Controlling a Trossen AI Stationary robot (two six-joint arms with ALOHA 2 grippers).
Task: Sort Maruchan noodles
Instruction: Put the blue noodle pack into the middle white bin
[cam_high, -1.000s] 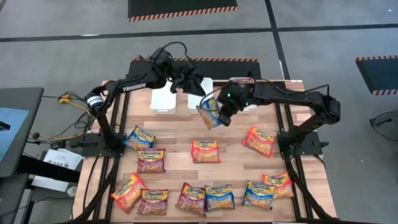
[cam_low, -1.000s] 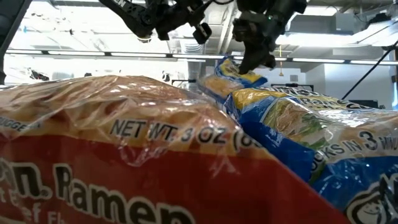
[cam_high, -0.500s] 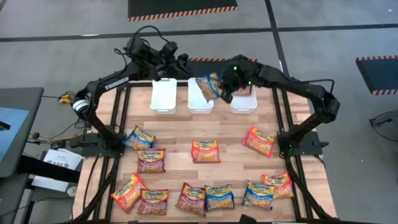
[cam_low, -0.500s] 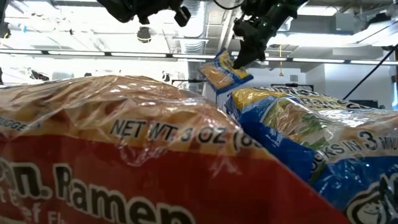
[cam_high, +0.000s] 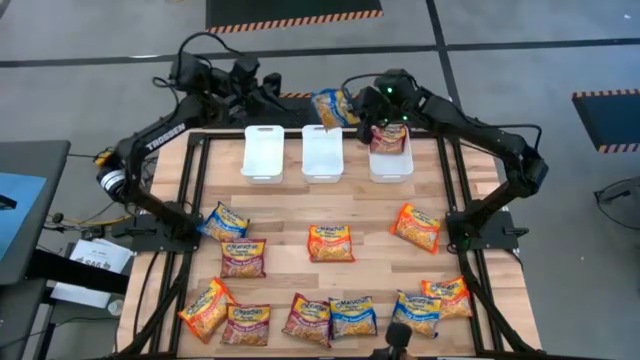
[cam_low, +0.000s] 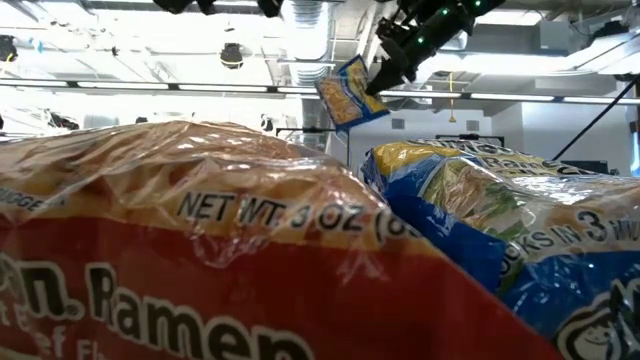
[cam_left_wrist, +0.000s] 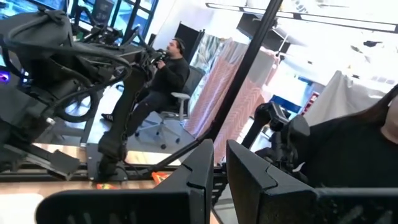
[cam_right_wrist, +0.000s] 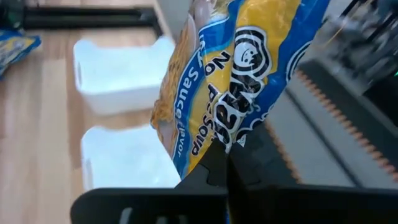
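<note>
High view first: we see the right gripper (cam_high: 352, 112) clamped on a blue-and-yellow packet (cam_high: 331, 107), which now hangs past the far edge of the table, at about 12 o'clock from the table centre and just beyond the middle bin (cam_high: 322, 153). A second ago that packet was over the boards in front of the bins; half a second ago it was over the middle bin. So we have carried it up and back, overshooting the bin row rather than releasing into it.

Right wrist view confirms the grip: the jaws are pinched shut on one edge of the wrapper, with the packet dangling above two white bins.

The left gripper (cam_left_wrist: 214, 171) has also moved a little, from near the left bin (cam_high: 262, 153) to just behind it. Its fingers (cam_left_wrist: 194, 177) show a narrow gap with nothing between them, so nearly closed and empty (parked, by our read).

The right bin (cam_high: 389, 161) already holds one dark red packet (cam_high: 388, 137). The remaining packets (cam_high: 330, 243) lie scattered from 3 round to 9 o'clock on the table (cam_high: 290, 205).

Our judgement: the drop is not yet made, and the packet likely needs bringing forward and down over an empty bin before release.
</note>
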